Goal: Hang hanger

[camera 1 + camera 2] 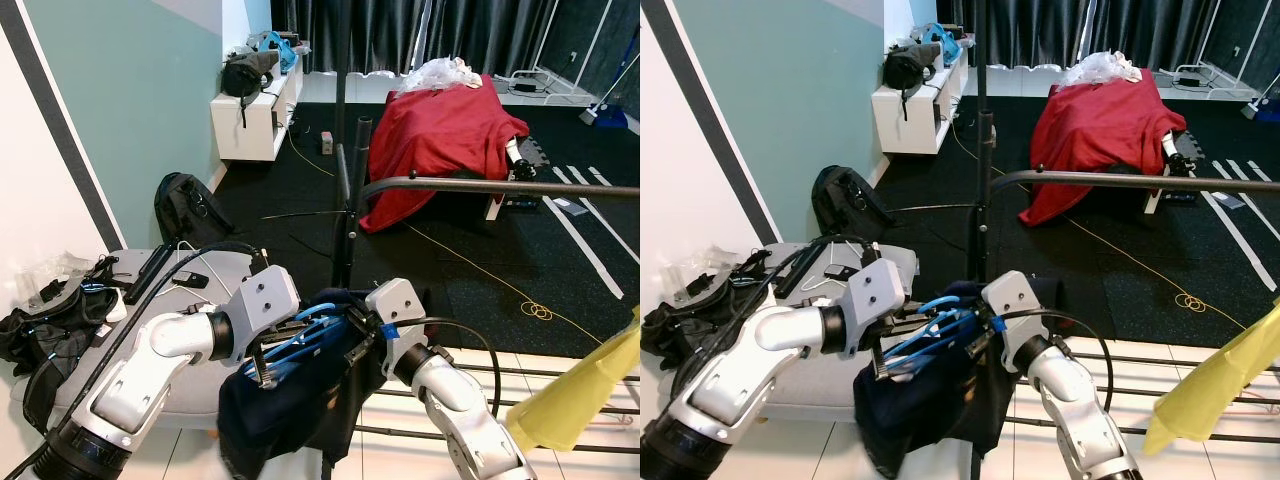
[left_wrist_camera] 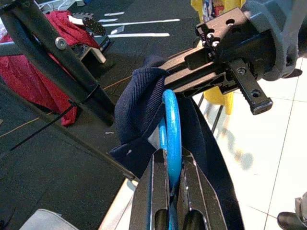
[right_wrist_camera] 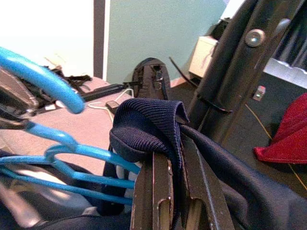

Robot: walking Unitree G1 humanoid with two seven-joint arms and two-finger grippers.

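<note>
A blue plastic hanger [image 1: 300, 330] lies inside a navy knitted garment [image 1: 290, 400], low in front of me. My left gripper [image 2: 171, 158] is shut on the hanger's blue hook [image 2: 171, 120]. Facing it, my right gripper [image 3: 168, 160] is shut on the garment's ribbed collar [image 3: 148, 124], pinching the fabric beside the hanger's arms [image 3: 72, 153]. The rest of the garment hangs down below both grippers. A dark clothes rack stands just behind, with its upright pole [image 1: 345, 200] and horizontal rail [image 1: 480, 185] above and to the right of the grippers.
A grey bench [image 1: 150, 270] with cables and black bags stands at my left. A black backpack [image 1: 185, 205] leans on the teal wall. A red cloth [image 1: 440, 130] covers furniture beyond the rack. A yellow garment [image 1: 590, 390] hangs at the right edge.
</note>
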